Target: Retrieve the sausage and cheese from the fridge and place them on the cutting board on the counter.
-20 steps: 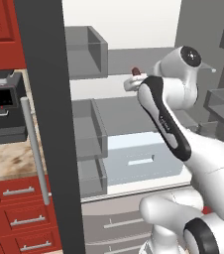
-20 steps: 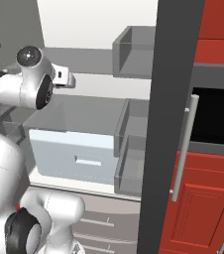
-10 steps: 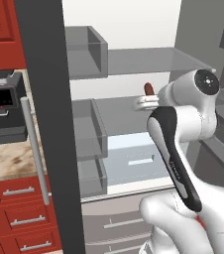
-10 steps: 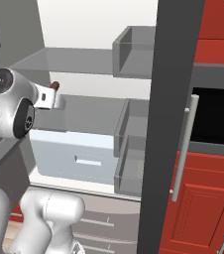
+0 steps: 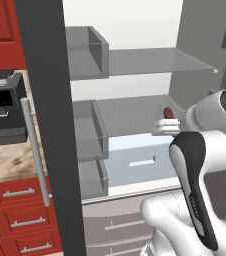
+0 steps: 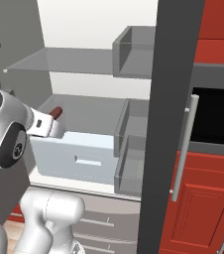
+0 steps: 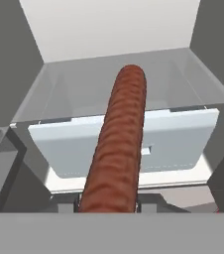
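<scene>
Between the fingers of the hand (image 7: 106,206) sits the sausage (image 7: 118,144), a dark reddish-brown, ridged, glossy stick with a rounded far end, pointing away from the hand toward the fridge (image 5: 135,65) interior. The hand is narrowed onto it, gripping its near end. Compared with a moment ago, the arm has drawn back out of the fridge, so the hand and sausage now sit nearer the front of the middle shelf (image 5: 130,112), above the pale drawer (image 7: 148,144). Farther off, past the open door (image 5: 47,130), a coffee machine (image 5: 2,107) stands on the countertop (image 5: 7,160).
</scene>
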